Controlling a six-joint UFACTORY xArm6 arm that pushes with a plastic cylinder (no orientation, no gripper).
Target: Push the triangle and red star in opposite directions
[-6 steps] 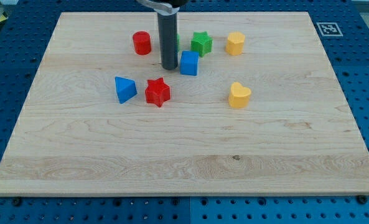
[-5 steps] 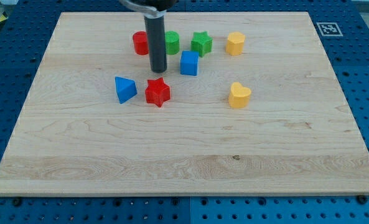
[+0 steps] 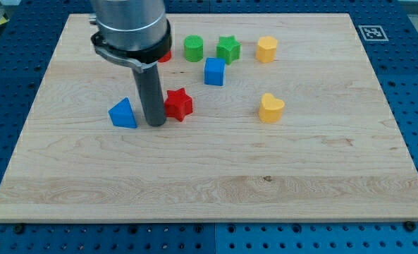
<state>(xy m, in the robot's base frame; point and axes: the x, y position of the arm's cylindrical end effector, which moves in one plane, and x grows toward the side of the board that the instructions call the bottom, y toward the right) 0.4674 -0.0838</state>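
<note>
While no claw shows, my tip (image 3: 154, 123) stands between the blue triangle (image 3: 123, 113) and red star (image 3: 178, 104).

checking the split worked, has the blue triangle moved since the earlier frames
Yes: the blue triangle slid toward the view's left, away from the red star, with my tip between them.

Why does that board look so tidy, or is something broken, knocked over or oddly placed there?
Nothing stands out. My tip sits between the blue triangle and the red star, on the wooden board. All the blocks in view rest flat and look whole. A red block at the view's top is mostly hidden behind the arm.
</note>
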